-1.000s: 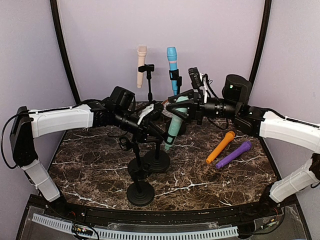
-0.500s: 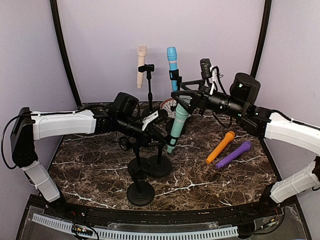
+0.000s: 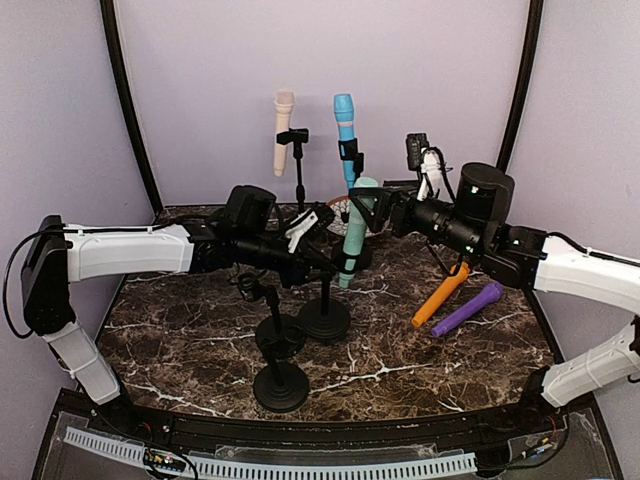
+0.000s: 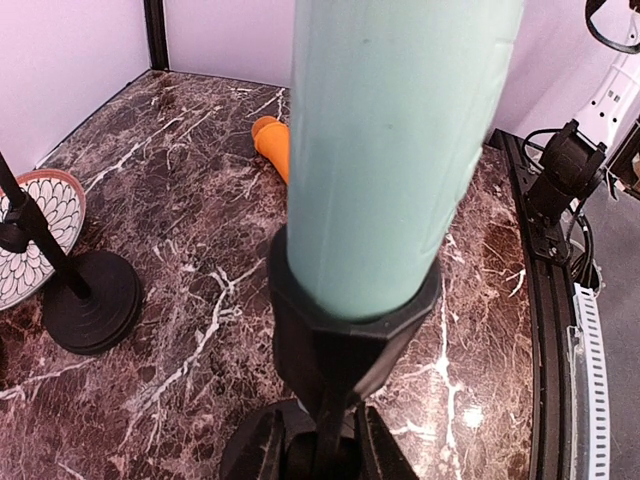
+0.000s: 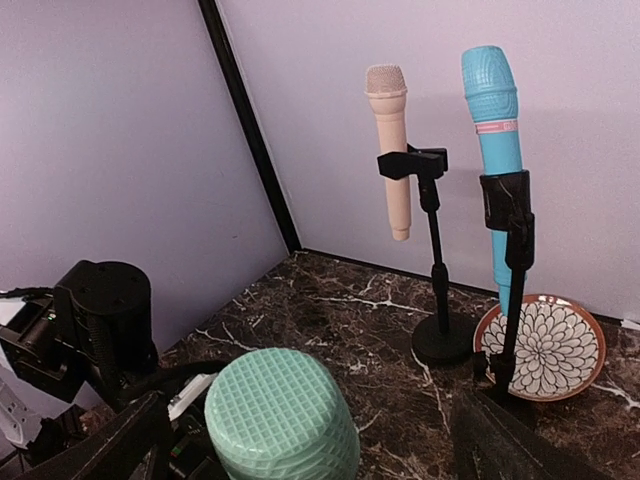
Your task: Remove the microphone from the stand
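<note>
Over marble [image 3: 200, 330], left fingers [image 4: 250, 455] clamp the stand [image 4: 340, 335]; right fingers [image 5: 500, 440] gape around the microphone [image 3: 354, 225].

My left arm [image 3: 125, 250] and right arm [image 3: 590, 272] wear white shells on their long links, with black round joints, black wrists and thin black cables [image 3: 6, 290].

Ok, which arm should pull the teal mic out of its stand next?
Right. The right end effector, open, straddles the mic head and looks ready to close and lift. The left end effector is shut on the stand below, bracing it.
</note>
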Controlling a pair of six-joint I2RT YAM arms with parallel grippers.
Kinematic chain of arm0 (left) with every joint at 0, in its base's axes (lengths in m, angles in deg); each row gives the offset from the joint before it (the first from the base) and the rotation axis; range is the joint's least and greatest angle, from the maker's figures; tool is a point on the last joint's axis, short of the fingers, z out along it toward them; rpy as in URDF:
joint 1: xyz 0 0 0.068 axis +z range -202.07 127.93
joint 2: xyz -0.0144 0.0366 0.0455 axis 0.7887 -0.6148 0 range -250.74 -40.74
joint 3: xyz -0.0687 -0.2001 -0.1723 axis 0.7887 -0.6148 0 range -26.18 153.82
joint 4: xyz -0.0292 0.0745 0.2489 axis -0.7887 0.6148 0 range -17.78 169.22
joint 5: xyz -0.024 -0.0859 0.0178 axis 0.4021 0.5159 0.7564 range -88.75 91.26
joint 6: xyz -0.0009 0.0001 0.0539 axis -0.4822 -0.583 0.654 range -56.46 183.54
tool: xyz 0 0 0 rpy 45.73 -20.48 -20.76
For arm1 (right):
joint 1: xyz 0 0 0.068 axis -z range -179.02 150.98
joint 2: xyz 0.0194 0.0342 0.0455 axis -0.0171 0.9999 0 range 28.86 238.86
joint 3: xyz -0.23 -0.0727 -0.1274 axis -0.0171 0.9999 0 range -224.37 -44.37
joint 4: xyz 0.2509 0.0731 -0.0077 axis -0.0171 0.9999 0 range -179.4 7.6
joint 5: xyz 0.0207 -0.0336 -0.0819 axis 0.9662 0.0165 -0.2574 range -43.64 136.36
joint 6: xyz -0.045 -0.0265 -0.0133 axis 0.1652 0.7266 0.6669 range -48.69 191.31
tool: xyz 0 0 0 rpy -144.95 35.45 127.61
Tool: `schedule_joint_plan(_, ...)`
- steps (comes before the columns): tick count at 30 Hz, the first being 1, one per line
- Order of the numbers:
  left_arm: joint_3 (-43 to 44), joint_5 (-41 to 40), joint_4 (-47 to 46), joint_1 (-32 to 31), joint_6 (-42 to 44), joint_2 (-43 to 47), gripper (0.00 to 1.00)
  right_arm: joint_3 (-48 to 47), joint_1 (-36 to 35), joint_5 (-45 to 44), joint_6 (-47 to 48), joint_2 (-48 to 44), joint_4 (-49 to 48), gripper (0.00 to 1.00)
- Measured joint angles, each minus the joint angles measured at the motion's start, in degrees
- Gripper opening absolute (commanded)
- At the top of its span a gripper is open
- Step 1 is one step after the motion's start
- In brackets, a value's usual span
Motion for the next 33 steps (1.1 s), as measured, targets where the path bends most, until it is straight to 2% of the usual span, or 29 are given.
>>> schedule_joint_plan(4, 0.0, 0.0, -0.4, -0.1, -0.3, 0.0, 0.0, -3.2, -1.3, -4.6, -0.5, 3.7, 3.0, 0.81)
schedule_joint_plan(7, 0.0, 0.2, -0.4, -0.2, -0.3, 0.0, 0.0, -4.5, -1.8, -6.4, -0.9, 5.8, 3.9, 0.63)
schedule_joint_plan(9, 0.0, 0.2, -0.4, -0.3, -0.3, 0.0, 0.0, -4.8, -2.1, -6.7, -0.7, 6.3, 4.2, 0.43)
schedule_joint_plan(10, 0.0, 0.3, -0.3, -0.3, -0.3, 0.0, 0.0, -4.9, -2.1, -6.7, -0.8, 6.4, 4.2, 0.36)
schedule_joint_plan(13, 0.0, 0.7, -0.2, -0.4, -0.3, 0.1, 0.0, -4.9, -1.9, -6.1, 0.2, 6.5, 4.4, 0.26)
schedule_joint_plan(16, 0.0, 1.1, -0.2, -0.3, -0.1, 0.2, 0.0, -4.3, 0.3, -0.1, 1.3, 6.3, 3.1, 0.22)
schedule_joint_plan(26, 0.4, 8.0, -0.8, -0.5, 1.7, 0.2, 0.0, -1.2, 9.7, 31.5, 5.0, 2.9, -1.5, 0.12)
schedule_joint_plan(30, 0.8, 9.0, -0.8, -0.7, 2.8, 0.2, 0.0, -1.2, 11.4, 37.7, 5.1, 2.8, -2.6, 0.12)
schedule_joint_plan(33, 1.2, 8.5, -0.7, -0.9, 3.7, 0.2, 0.0, -1.2, 12.1, 38.7, 4.5, 2.8, -3.3, 0.15)
